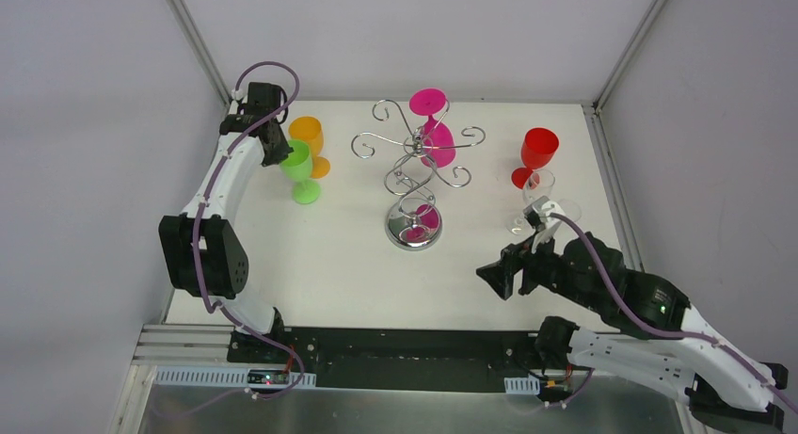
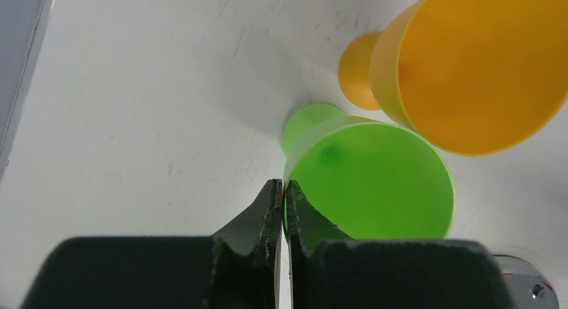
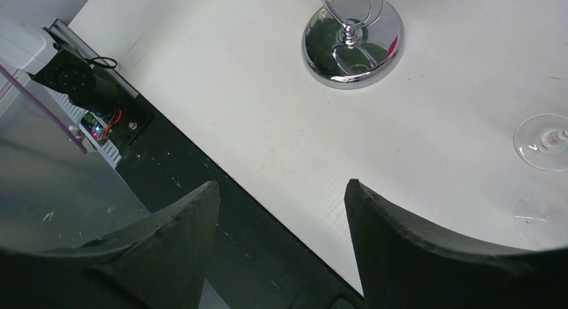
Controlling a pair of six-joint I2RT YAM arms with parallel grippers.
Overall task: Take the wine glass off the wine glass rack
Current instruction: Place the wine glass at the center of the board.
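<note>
Green glass (image 2: 375, 188) rim between left fingers (image 2: 262, 222)

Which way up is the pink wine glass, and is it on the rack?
Upside down, on the rack: the pink wine glass hangs from one of the scroll arms, foot on top, bowl below.

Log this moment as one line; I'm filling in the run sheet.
left gripper: shut on green glass rim | right gripper: open, empty | pink glass: hanging on rack
</note>
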